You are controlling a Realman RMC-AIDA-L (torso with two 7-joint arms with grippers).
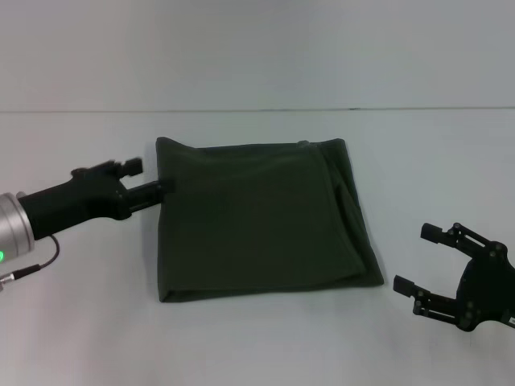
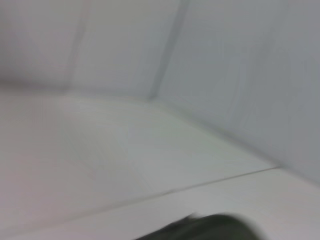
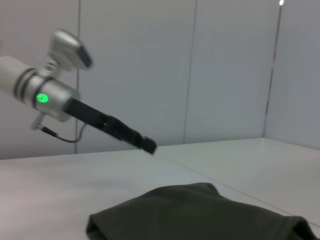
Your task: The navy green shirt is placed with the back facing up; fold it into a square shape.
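The navy green shirt [image 1: 257, 221] lies flat in the middle of the white table, folded into a rough square, with a doubled edge along its right side. My left gripper [image 1: 154, 177] is at the shirt's upper left edge, open, and its nearer finger [image 1: 163, 188] is above the cloth edge. The right wrist view shows the same shirt [image 3: 200, 215] low in front, with the left gripper [image 3: 149, 145] hovering beyond it. A sliver of shirt [image 2: 215, 227] shows in the left wrist view. My right gripper [image 1: 413, 257] is open above the bare table, right of the shirt's lower right corner and apart from it.
The white table [image 1: 257, 338] extends on all sides of the shirt. A pale wall [image 1: 257, 48] rises behind its far edge. A grey cable [image 1: 40, 261] hangs from the left arm near the table's left side.
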